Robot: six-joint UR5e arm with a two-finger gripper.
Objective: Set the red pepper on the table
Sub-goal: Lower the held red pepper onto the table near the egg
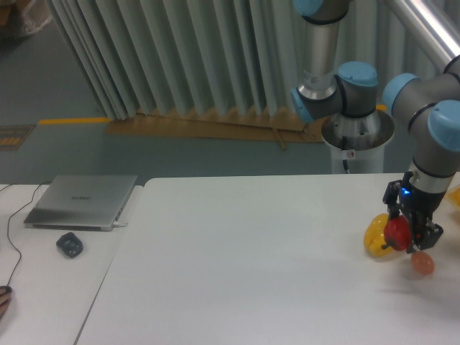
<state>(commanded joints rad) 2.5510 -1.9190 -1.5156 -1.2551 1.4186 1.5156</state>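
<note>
Gripper [399, 233] fingers are clamping the red pepper [396, 232], holding it above the tabletop [251, 266], overlapping the yellow pepper [374, 236] in view, with the brown egg [422, 264] lying just beside that yellow pepper.

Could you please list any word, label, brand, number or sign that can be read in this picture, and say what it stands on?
Nothing can be read.
Laptop lid: a faint mark at its centre, too blurred to read.
Robot base: a small white sticker with a red spot, too small to read.
Red pepper, yellow pepper, egg and table: no text visible.
</note>
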